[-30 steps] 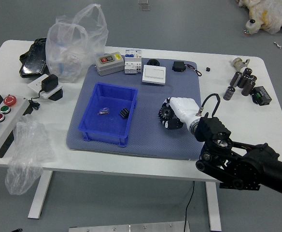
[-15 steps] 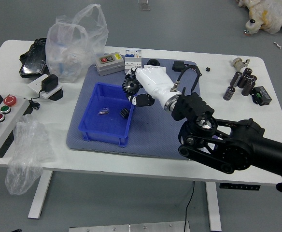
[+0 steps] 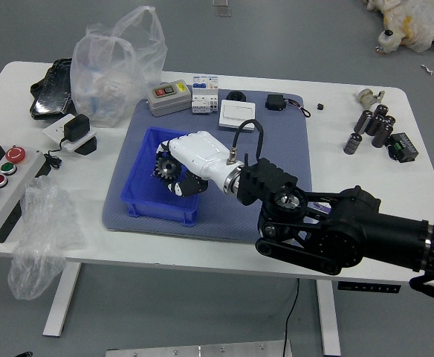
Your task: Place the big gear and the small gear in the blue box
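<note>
My right hand point(image 3: 178, 169) is over the blue box point(image 3: 160, 210), its fingers closed on the big gear point(image 3: 167, 167), a dark toothed wheel. The gear is above the box's middle; I cannot tell whether it touches the floor. The hand and gear hide the box's contents and part of its right wall. I cannot make out the small gear at this moment. My left hand is out of view.
Behind the box, on the grey mat point(image 3: 276, 134), stand a grey device point(image 3: 169, 97), white blocks and a white square case point(image 3: 237, 114). A clear bag point(image 3: 117, 71) is back left, a button panel point(image 3: 1, 186) far left. Dark cylinders point(image 3: 373, 128) stand right.
The right hand has carried the big gear left from the mat's right half, rising over the box's right wall, then further left and nearer to the box's middle.
</note>
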